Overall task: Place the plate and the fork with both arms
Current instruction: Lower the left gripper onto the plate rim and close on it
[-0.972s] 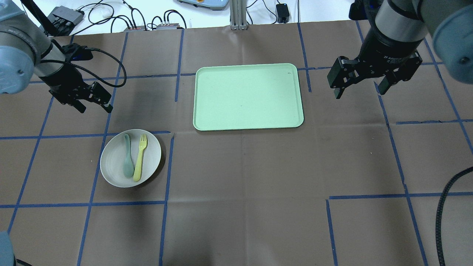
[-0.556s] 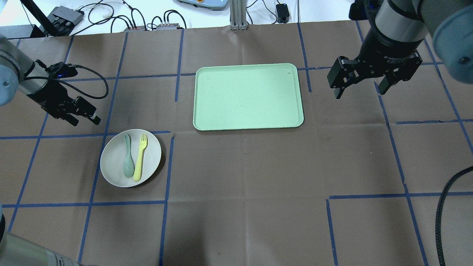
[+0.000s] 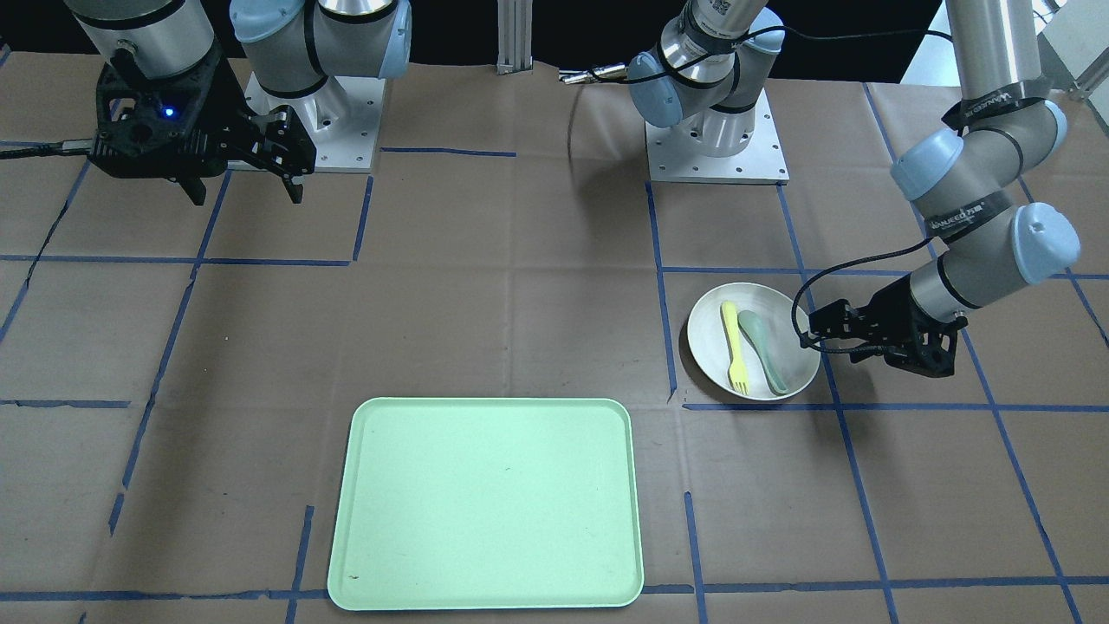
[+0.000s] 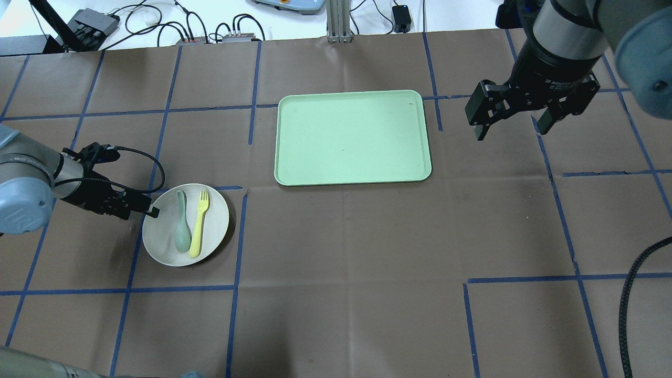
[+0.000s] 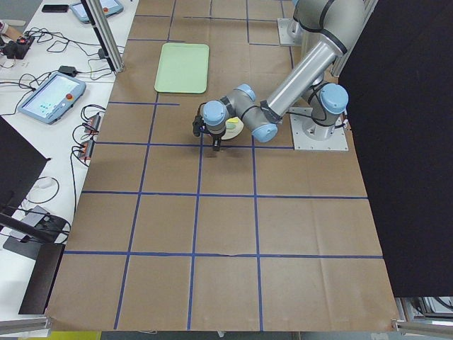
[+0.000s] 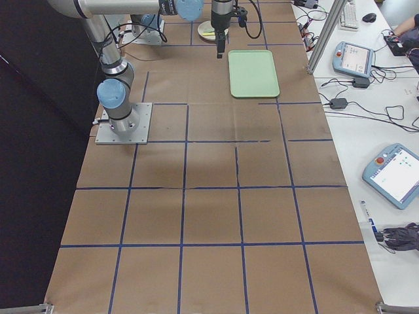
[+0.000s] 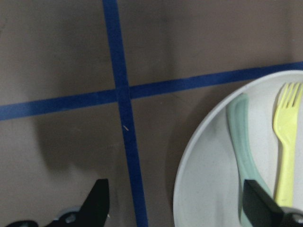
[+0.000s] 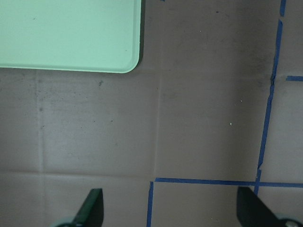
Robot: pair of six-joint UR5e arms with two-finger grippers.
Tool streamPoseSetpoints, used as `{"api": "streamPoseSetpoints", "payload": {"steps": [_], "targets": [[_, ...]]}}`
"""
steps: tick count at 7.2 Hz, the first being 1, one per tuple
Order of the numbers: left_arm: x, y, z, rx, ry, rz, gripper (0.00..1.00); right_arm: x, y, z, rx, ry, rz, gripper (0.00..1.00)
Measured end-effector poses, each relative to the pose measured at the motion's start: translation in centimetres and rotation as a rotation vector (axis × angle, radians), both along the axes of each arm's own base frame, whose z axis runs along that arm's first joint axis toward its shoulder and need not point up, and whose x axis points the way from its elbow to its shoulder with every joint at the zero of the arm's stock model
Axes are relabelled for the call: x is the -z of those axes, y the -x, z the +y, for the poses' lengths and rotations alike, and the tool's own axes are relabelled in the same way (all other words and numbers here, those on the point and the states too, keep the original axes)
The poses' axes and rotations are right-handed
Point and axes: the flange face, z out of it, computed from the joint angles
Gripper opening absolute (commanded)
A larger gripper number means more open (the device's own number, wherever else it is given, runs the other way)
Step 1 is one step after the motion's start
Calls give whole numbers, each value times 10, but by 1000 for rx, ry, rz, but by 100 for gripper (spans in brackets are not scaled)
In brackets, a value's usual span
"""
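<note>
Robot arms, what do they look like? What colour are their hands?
The left arm and right arm are silver-grey tubes with light blue round joint caps. The left hand and right hand are black two-finger claws. A black cable loops by the left one; a blue light glows on the right.

Round off-white plate point(image 4: 216, 220) sits flat on the table point(image 4: 336, 262); pale yellow fork point(image 4: 199, 224) lies inside it, tines toward the far edge.

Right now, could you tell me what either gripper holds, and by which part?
Nothing held: left gripper open astride the plate rim; right gripper open.
</note>
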Motion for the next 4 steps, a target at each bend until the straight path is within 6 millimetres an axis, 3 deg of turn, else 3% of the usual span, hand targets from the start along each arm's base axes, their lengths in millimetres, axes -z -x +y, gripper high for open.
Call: {"api": "streamPoseSetpoints", "payload": {"steps": [3,4], "targets": [[5,2,11,-13,-23,3,61,0,0,0,0,0,0,100],[6,2,12,-14,-28,4,61,0,0,0,0,0,0,100]]}}
